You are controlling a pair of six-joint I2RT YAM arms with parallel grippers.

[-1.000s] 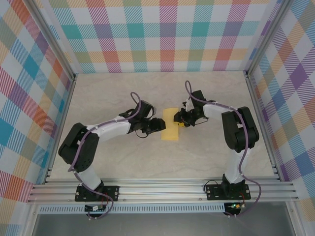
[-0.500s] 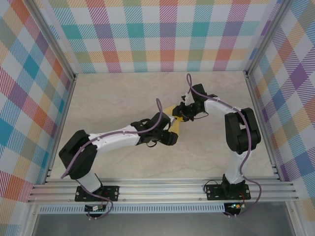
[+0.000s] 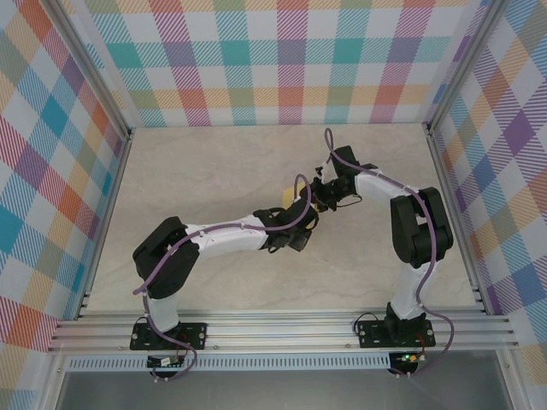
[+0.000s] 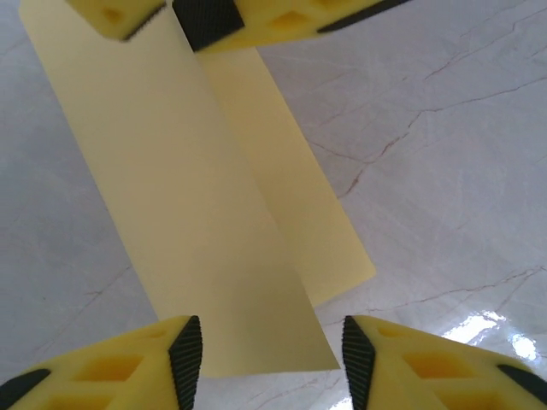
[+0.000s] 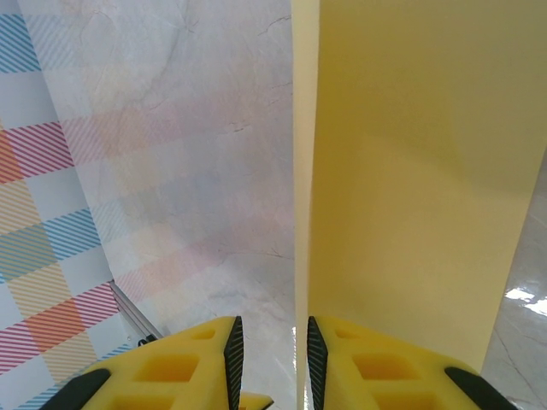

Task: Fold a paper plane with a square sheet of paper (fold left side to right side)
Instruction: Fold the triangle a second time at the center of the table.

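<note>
Near the middle of the table (image 4: 444, 154), a little toward the far side: the sheet of paper (image 4: 197, 196), yellow-orange and plain, folded once along its length into a long strip. Upper layer wider. Lower layer showing as a narrow band beyond the upper layer's free long edge, so the two long edges not matched. Lying on the pale marbled surface, as far as can be judged. Whether every part is flat down, cannot tell.

At the near end of the strip, the left gripper (image 4: 272, 359), with its arm stretched low over the table from the left. Jaws released and standing apart, one yellow finger at each side of the strip's short edge. Nothing clasped between the black pads (image 4: 186, 354).

At the far end, the right gripper (image 5: 273, 337), reaching in from the right side. Jaws parted only by a narrow slit, bare table seen through it. One finger over the paper, the other beside its long edge. No paper pinched between these pads. Whether the tips press on the sheet, cannot tell.

In the top view, both grippers close together, almost meeting over the paper.
</note>
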